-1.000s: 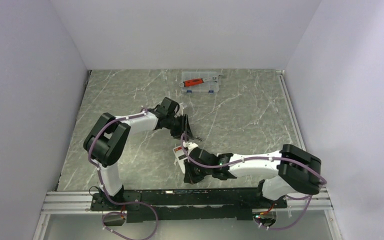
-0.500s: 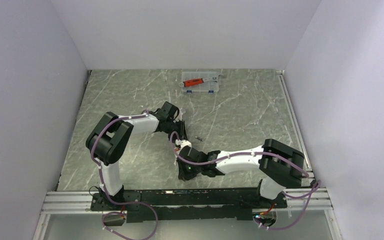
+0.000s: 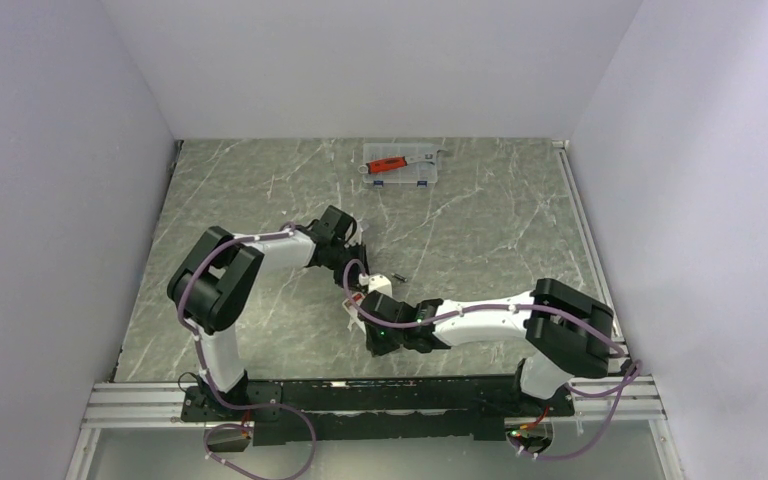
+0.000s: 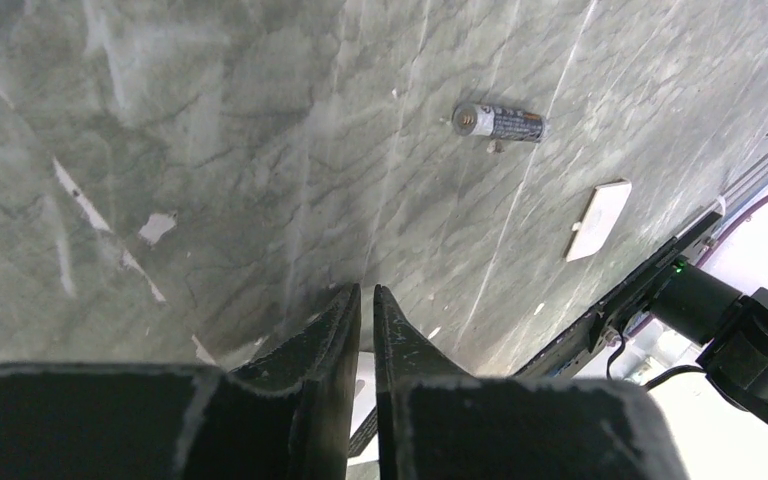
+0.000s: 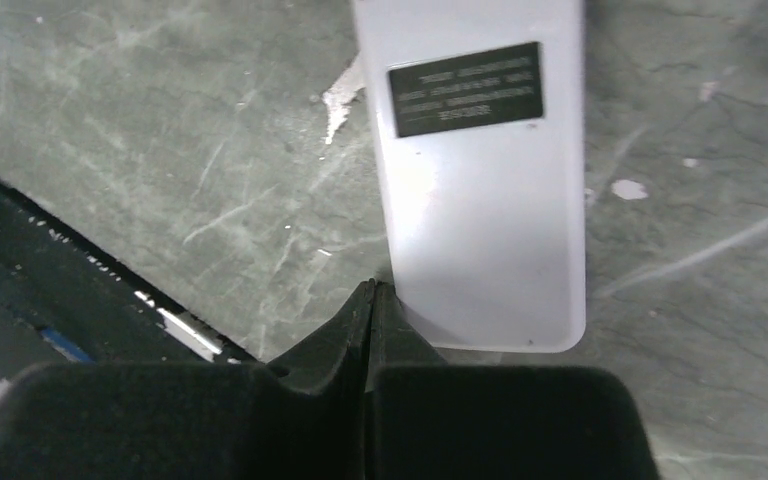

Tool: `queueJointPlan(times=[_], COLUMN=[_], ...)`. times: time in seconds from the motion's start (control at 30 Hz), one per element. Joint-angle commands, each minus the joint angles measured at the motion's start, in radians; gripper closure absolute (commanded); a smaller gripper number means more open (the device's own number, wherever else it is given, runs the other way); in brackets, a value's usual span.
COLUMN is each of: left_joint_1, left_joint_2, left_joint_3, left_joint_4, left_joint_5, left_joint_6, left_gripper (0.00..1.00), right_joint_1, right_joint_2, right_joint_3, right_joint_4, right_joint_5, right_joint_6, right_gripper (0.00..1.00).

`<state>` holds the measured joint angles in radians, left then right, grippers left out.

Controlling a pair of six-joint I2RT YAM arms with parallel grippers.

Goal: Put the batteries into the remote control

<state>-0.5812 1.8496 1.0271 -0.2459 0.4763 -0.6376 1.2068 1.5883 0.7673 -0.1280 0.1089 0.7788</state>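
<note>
Left gripper has pinched its jaws from partly open to a thin slit, battery lying loose ahead of the tips, and the right gripper has slid in closer, remote control just ahead.

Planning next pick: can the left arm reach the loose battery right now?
Probably yes: the battery lies alone on the table ahead of the left gripper, nothing between; its jaws, at a slit, must widen.

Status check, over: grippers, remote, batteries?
Left gripper nearly closed, load unclear. Right gripper shut, tip beside remote control, label side up. One battery lying loose, white plastic piece nearby.
</note>
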Motion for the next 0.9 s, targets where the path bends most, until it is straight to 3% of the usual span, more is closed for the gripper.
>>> queueJointPlan(times=[0.0,0.87], left_joint_1=[-0.003,-0.003], left_joint_2=[-0.043,-0.205], left_joint_3=[-0.033,-0.184], left_joint_4=[-0.039,-0.091], left_joint_5=[-0.054,-0.118], left_joint_6=[0.030,0.008], left_gripper=[0.84,0.85], right_joint_1=[-0.011,-0.064], right_joint_2=[-0.044,-0.073], right_joint_3=[-0.033,-0.043], right_joint_4=[-0.077,-0.134], right_joint_5=[0.085,0.164], right_joint_6=[0.009,-0.023], right_gripper=[1.00,1.00])
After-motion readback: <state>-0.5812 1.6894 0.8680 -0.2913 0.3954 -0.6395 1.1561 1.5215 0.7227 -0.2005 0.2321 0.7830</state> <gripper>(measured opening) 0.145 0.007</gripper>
